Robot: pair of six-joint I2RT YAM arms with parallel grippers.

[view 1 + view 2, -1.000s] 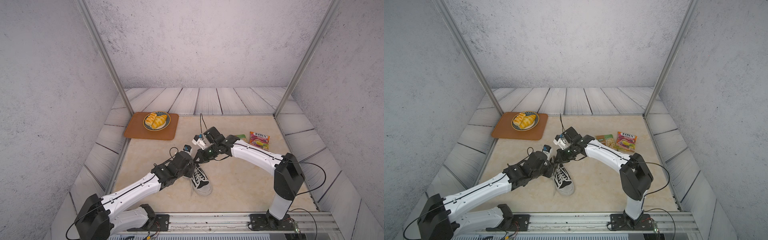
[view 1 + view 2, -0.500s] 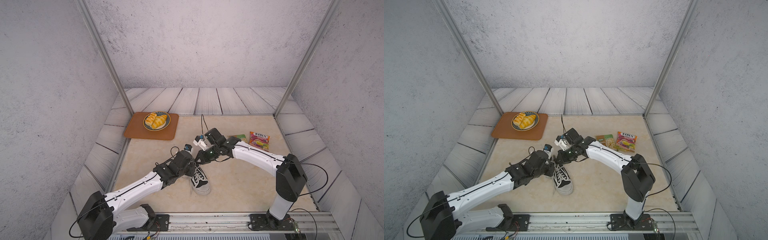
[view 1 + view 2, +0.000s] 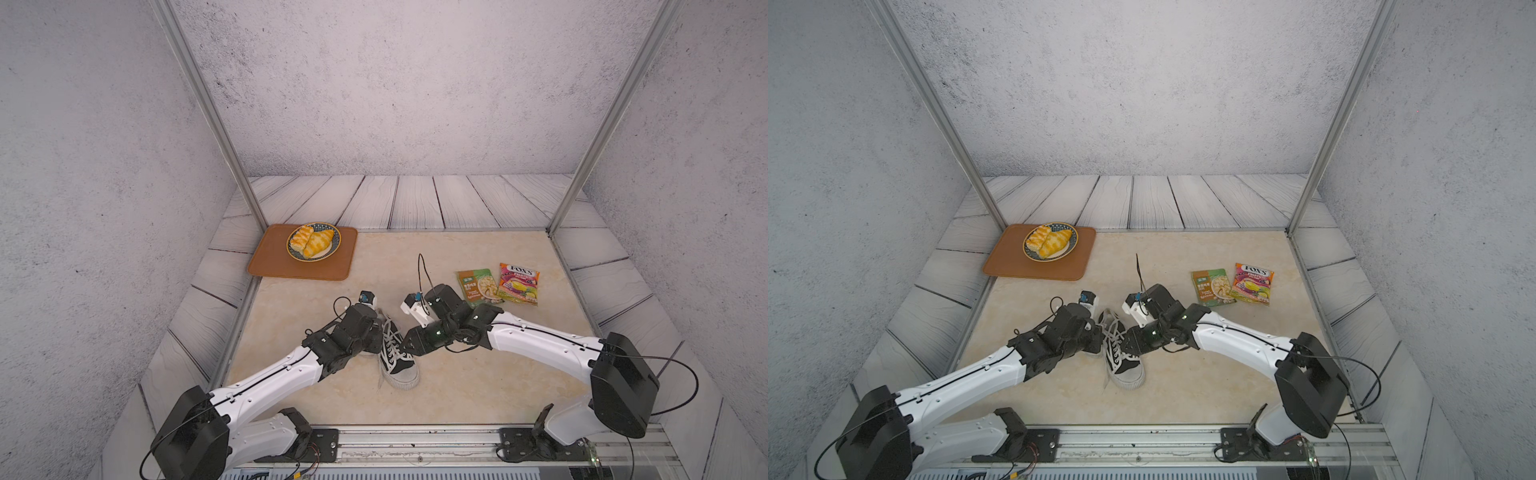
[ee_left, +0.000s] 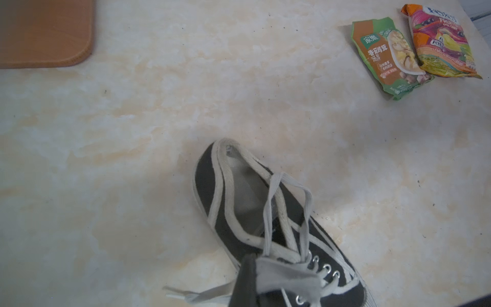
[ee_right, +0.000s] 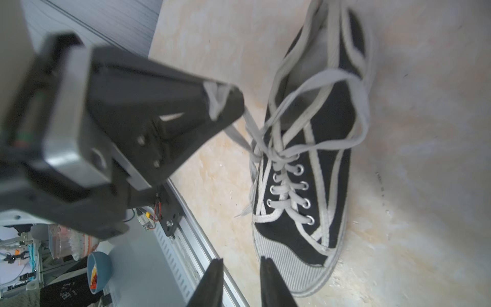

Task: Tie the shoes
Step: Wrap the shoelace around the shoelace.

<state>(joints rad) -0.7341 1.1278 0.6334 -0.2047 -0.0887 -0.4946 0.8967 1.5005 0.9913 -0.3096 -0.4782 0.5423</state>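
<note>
The shoes are one black canvas sneaker (image 3: 398, 360) (image 3: 1122, 358) with a white toe cap, lying mid-table in both top views between my two arms. Its white laces (image 4: 271, 210) (image 5: 320, 79) rise in loose loops over the tongue. My left gripper (image 4: 256, 263) (image 3: 379, 336) is at the shoe's left side, shut on a lace strand. The right wrist view shows that strand bunched in the left gripper's tips (image 5: 219, 102). My right gripper (image 5: 241, 261) (image 3: 409, 344) is at the shoe's right side. It is open with nothing between its fingers (image 5: 267, 268).
A brown tray (image 3: 270, 266) carrying a plate of pastries (image 3: 313, 241) lies at the back left. Two snack packets (image 3: 478, 286) (image 3: 519, 282) lie at the back right. A metal rail (image 3: 415, 440) runs along the front edge.
My left gripper has closed on the lace. My right gripper, shut a second ago, has opened and holds nothing. The shoe has barely moved.
</note>
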